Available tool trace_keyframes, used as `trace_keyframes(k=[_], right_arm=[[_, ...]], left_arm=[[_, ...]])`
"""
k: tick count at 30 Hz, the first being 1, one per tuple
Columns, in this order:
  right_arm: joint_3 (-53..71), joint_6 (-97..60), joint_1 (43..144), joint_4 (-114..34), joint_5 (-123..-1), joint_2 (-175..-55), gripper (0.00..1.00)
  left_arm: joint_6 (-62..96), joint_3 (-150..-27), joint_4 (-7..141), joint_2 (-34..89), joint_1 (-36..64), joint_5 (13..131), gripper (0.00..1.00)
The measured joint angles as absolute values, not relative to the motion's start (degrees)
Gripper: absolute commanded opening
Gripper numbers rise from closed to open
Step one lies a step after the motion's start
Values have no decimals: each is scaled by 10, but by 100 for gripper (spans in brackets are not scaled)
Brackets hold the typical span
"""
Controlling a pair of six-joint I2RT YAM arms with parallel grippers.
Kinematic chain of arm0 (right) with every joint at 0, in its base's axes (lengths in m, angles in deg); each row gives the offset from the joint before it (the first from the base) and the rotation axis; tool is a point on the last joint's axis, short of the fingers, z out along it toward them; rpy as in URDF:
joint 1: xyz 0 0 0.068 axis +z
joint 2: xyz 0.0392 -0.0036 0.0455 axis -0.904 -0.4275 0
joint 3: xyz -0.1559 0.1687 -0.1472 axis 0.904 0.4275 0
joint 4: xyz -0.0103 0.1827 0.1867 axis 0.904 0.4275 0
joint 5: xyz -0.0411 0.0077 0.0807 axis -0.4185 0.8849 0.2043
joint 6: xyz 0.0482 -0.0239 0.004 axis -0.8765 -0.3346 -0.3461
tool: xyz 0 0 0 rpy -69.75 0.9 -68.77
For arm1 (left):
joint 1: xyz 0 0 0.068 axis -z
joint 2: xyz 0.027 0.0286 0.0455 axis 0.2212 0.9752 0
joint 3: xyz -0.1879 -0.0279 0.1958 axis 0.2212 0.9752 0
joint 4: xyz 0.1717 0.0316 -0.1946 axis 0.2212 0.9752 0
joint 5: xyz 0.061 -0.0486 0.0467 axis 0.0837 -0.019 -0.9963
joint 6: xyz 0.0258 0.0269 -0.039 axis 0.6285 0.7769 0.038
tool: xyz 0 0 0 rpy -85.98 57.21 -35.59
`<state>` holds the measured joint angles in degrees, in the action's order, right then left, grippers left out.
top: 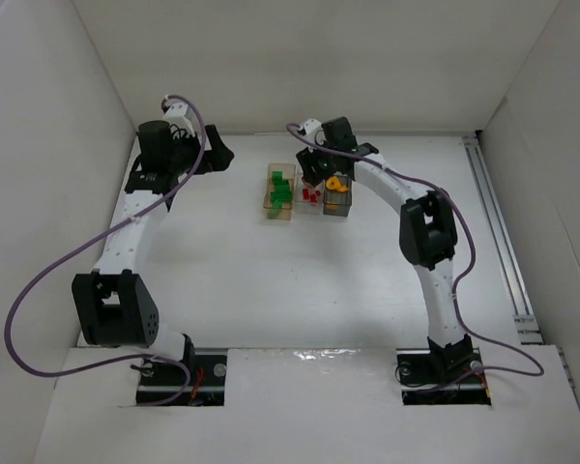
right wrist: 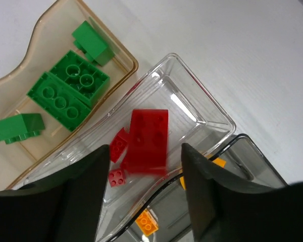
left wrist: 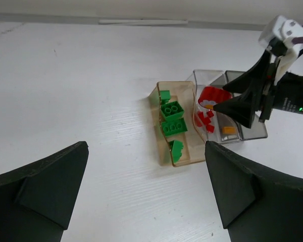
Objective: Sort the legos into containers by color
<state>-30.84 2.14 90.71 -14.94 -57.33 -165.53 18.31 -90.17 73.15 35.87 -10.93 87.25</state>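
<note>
Hovering over the clear box (right wrist: 212, 113), right pincer (right wrist: 145, 151) spread wide.
Red bricks (right wrist: 149, 133) lie inside; left pincer (left wrist: 146, 146) gapes empty over the desk (left wrist: 91, 75).

place: robot lab cell | cues: white panel walls (top: 39, 145), aluminium rail (top: 498, 232)

Two slim white-tubed arms, the left arm (top: 135, 227) and the right arm (top: 443, 290), each broken up by chunky black joint housings (top: 111, 309). A purple cable (top: 24, 290) runs along each. The left gripper (left wrist: 146, 196) has matte black wedge-shaped fingers (left wrist: 45, 191). The right wrist carries a white connector block (left wrist: 280, 30) and a tiny green light (left wrist: 291, 108).
</note>
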Motion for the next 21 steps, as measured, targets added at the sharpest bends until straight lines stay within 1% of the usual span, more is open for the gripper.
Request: trace_keyframes(k=[1, 2, 5, 8, 13, 15, 18, 21], right_arm=[[-308, 22, 907, -150, -577, -1655, 70], [-308, 22, 907, -150, -580, -1655, 79], [-299, 23, 908, -158, -584, -1650, 84], [-251, 19, 908, -165, -582, -1608, 85], [-128, -5, 880, -198, -561, -1440, 89], [-83, -9, 844, -225, -552, -1360, 89], [-5, -8, 760, -267, -546, -1252, 90], [78, 0, 675, -298, -545, -1193, 91]], left_arm=[[184, -901, 737, 362, -109, 869, 100], [185, -901, 740, 365, -109, 865, 100], [189, -901, 746, 372, -109, 845, 100], [193, -901, 751, 377, -109, 831, 100], [204, -886, 750, 377, -110, 811, 100], [206, -872, 750, 376, -110, 798, 100], [208, -841, 750, 372, -110, 778, 100], [208, -809, 751, 368, -111, 758, 100]])
